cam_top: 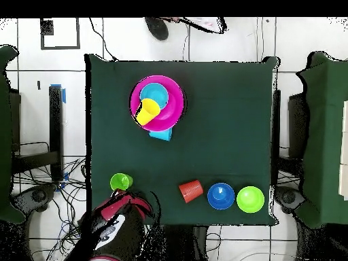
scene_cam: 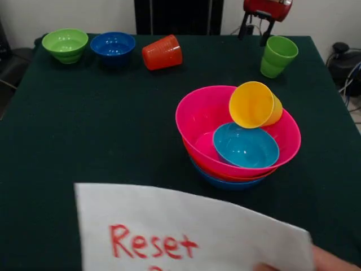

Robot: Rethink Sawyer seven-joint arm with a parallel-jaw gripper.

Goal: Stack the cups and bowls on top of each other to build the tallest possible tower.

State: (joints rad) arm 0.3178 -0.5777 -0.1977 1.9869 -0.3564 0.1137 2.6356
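The tower is a wide pink bowl (scene_cam: 197, 113) nested in an orange bowl (scene_cam: 225, 172) and a blue bowl (scene_cam: 228, 183), right of the table's middle. A small cyan bowl (scene_cam: 246, 147) sits inside the pink one. The yellow cup (scene_cam: 254, 105) lies on its side on the pink bowl's far rim, mouth toward the camera. The overhead view shows the pink bowl (cam_top: 173, 102), cyan bowl (cam_top: 156, 90) and yellow cup (cam_top: 147, 112). My gripper (scene_cam: 252, 38) is open and empty at the table's far edge, just left of the upright light green cup (scene_cam: 277, 55).
The orange ribbed cup (scene_cam: 162, 52) lies on its side at the far edge, with the dark blue bowl (scene_cam: 113, 45) and light green bowl (scene_cam: 65, 45) to its left. A person's hand (scene_cam: 335, 262) holds a white "Reset" sheet (scene_cam: 186, 231) at the near edge.
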